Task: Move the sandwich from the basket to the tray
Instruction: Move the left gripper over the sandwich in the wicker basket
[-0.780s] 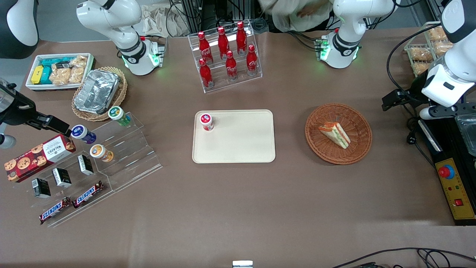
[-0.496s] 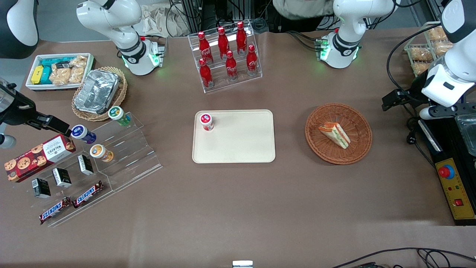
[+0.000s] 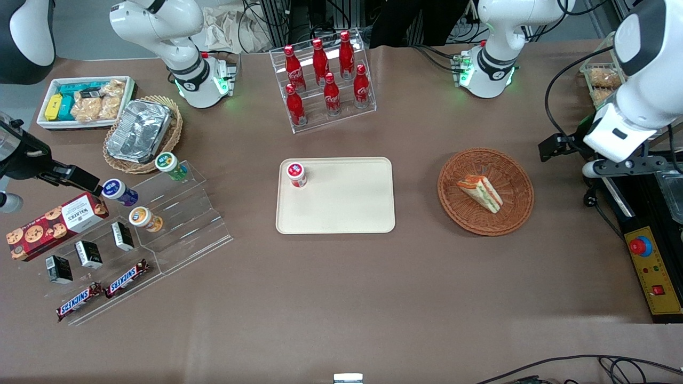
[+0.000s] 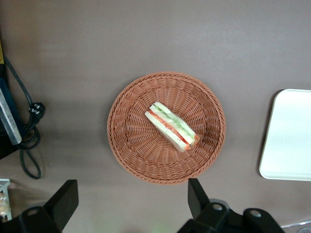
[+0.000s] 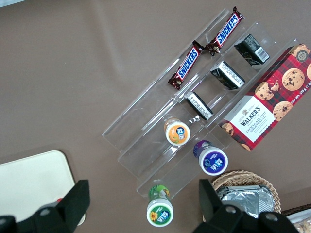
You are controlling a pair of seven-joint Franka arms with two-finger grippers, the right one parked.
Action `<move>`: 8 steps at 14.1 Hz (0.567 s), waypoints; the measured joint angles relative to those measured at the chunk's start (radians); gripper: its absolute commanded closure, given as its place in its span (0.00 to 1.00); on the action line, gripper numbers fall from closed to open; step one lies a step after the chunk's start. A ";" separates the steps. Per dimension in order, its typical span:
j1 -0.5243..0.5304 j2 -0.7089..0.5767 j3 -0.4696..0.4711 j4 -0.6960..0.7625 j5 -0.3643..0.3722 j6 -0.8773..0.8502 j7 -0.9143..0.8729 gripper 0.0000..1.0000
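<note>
The sandwich (image 3: pixel 479 192), a pale wedge with orange and green layers, lies on its side in the round reddish-brown basket (image 3: pixel 515 213). The wrist view looks down on the same sandwich (image 4: pixel 172 126) and basket (image 4: pixel 136 155). My gripper (image 3: pixel 557 145) hangs high above the basket. It is open, and my gripper (image 4: pixel 130 201) has nothing between its wide-spread fingers. The cream tray (image 3: pixel 341 208) lies flat mid-table, and an edge of the tray (image 4: pixel 289 141) shows in the wrist view.
A small red-capped cup (image 3: pixel 296 174) stands on a corner of the tray. A rack of red bottles (image 3: pixel 324 80) stands farther from the camera. A black and yellow control box (image 3: pixel 653 272) and cables (image 4: pixel 26 141) lie at the working arm's end.
My arm and gripper have shifted a little toward the basket. The sandwich, basket and tray have not moved.
</note>
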 measured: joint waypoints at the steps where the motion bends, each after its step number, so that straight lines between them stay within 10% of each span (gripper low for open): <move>1: 0.000 -0.020 0.000 -0.063 -0.005 0.072 -0.009 0.00; 8: -0.037 -0.181 -0.004 -0.476 -0.054 0.443 -0.365 0.00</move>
